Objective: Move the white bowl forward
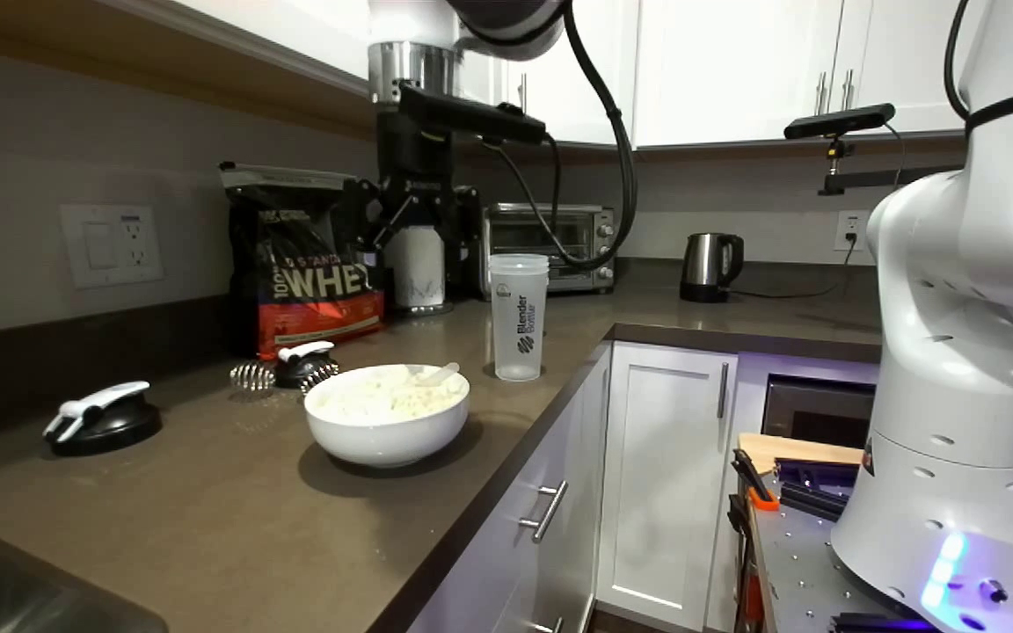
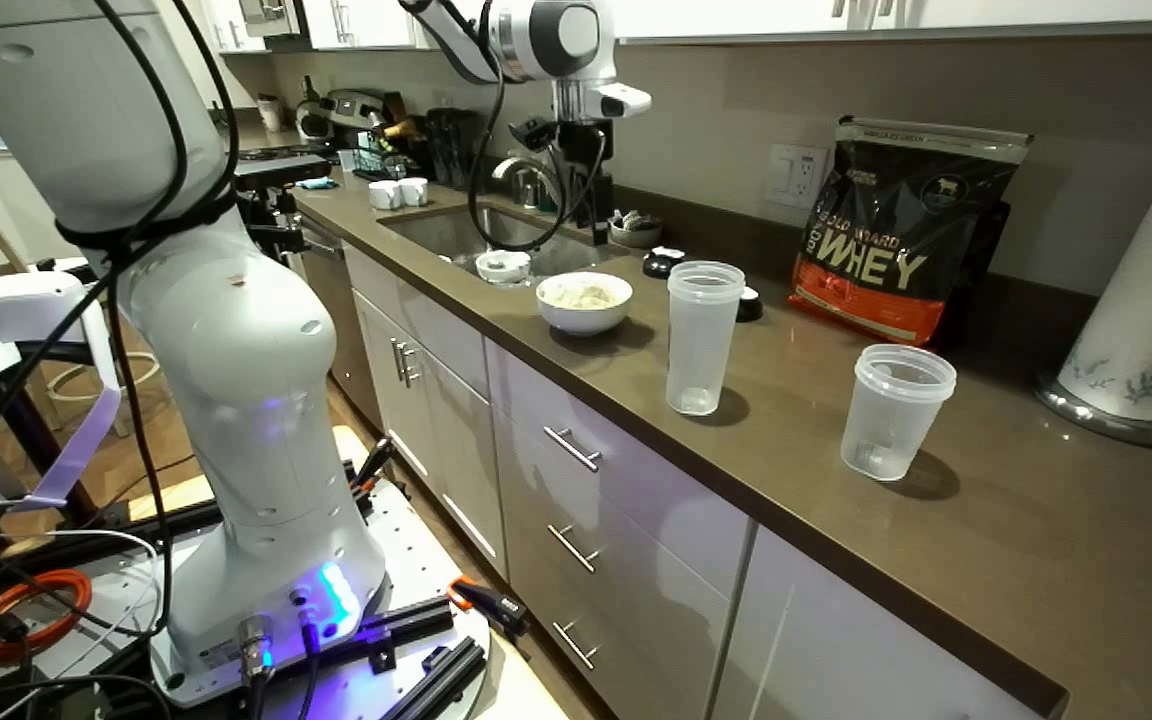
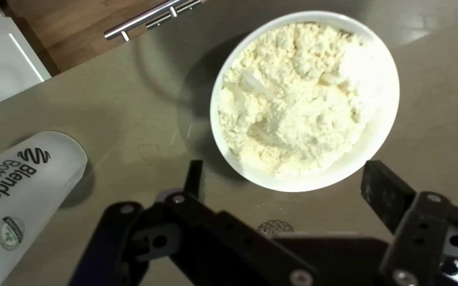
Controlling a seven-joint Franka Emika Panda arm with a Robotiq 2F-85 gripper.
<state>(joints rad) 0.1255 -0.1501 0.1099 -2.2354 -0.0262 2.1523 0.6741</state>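
The white bowl (image 1: 388, 440) sits upright on the brown counter near its front edge, filled with pale powder and a light scoop. It also shows in an exterior view (image 2: 584, 318) and, from above, in the wrist view (image 3: 296, 184). My gripper (image 1: 419, 246) is open and empty, pointing down, well above the counter. It also shows in an exterior view (image 2: 596, 228), small and dark, over the counter beyond the bowl. In the wrist view the fingers (image 3: 284, 163) are spread wide, with the bowl's near rim between and beyond the tips. Nothing is between the fingers at their height.
A clear shaker bottle (image 1: 520, 325) stands beside the bowl near the counter edge. Black-and-white lids (image 1: 111, 422) and wire balls (image 1: 251, 376) lie toward the wall. A whey bag (image 2: 901, 240), a shorter clear cup (image 2: 891, 420), a paper roll (image 2: 1141, 310) and a sink (image 2: 426, 222) are around.
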